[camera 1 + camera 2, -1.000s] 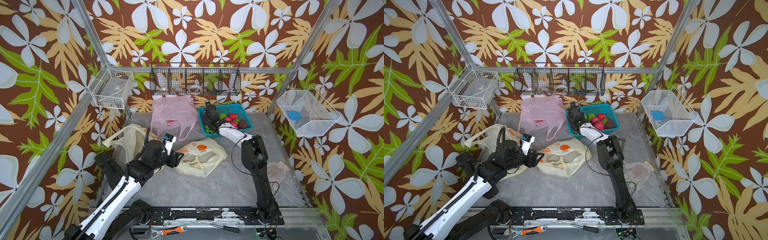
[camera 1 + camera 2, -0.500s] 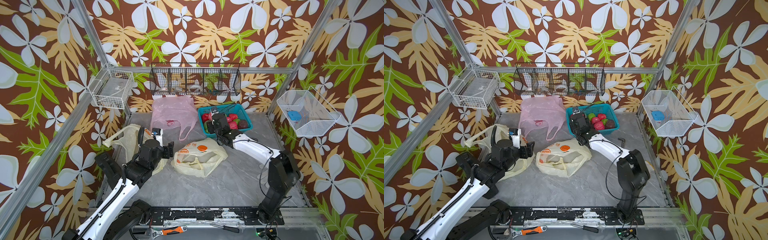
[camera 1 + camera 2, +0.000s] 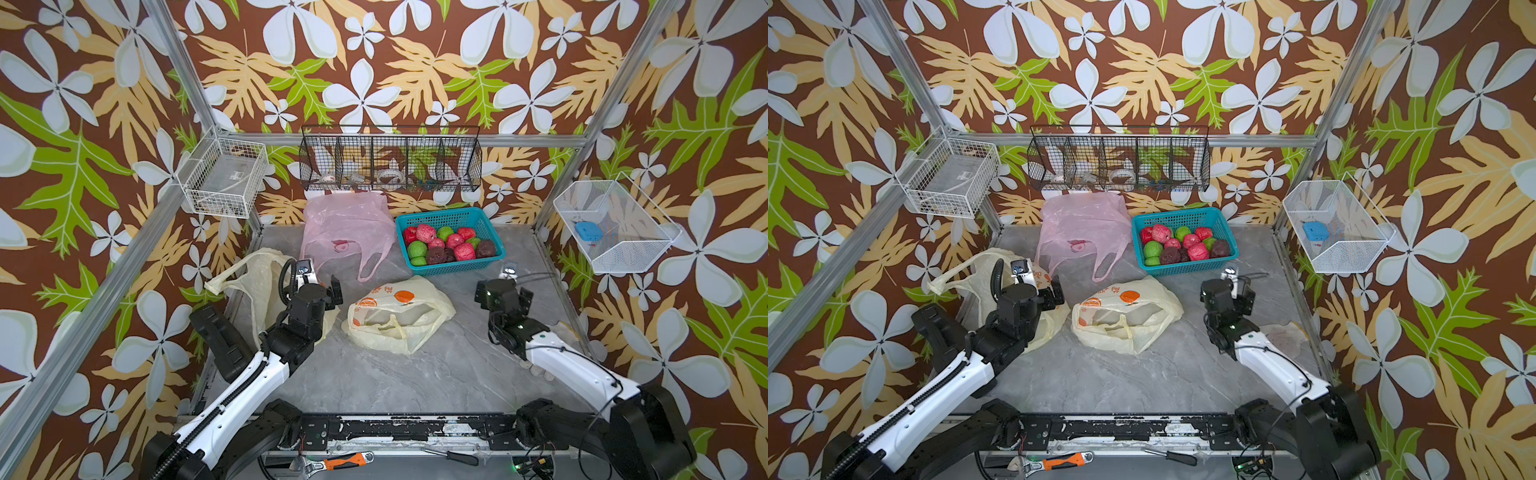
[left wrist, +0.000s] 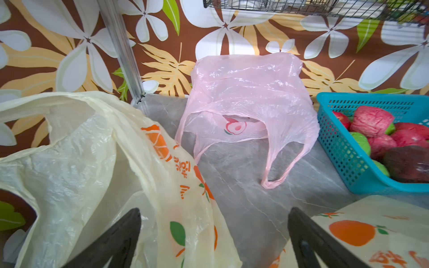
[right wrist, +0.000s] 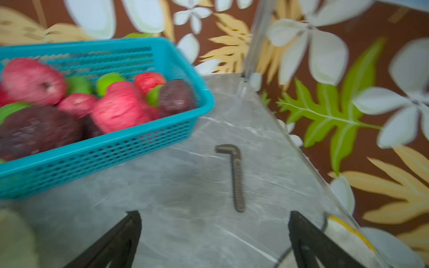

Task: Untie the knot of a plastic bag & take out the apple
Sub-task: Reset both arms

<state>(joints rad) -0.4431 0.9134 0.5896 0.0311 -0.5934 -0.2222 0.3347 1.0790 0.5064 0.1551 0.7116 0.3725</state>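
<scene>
The plastic bag (image 3: 399, 316), cream with an orange print, lies crumpled in the middle of the table (image 3: 374, 374), its mouth gaping and its handles loose. Whether an apple is inside cannot be told. Bare grey table runs all along its near side and to its right, so there is free room there. On its far side a narrower strip separates it from the pink bag (image 3: 345, 224) and the teal basket (image 3: 457, 266).

The left gripper (image 3: 334, 291) hovers just beside the bag's left end. In the left wrist view its jaws stand wide apart with nothing between them. A second cream bag (image 3: 257, 286) is heaped against the left edge of the table, under and beside this arm, and crowds that side.

The right gripper (image 3: 505, 291) hangs over open table near the right edge, well apart from the bag and just in front of the basket. Its jaws are also spread wide and empty. A small bent metal key (image 5: 236, 176) lies on the table ahead of it.

The basket holds a pile of red, green and dark apples (image 3: 426, 232). The pink bag leans against the back wall, its handles trailing forward. Wire baskets (image 3: 390, 166) hang on the walls above the table.
</scene>
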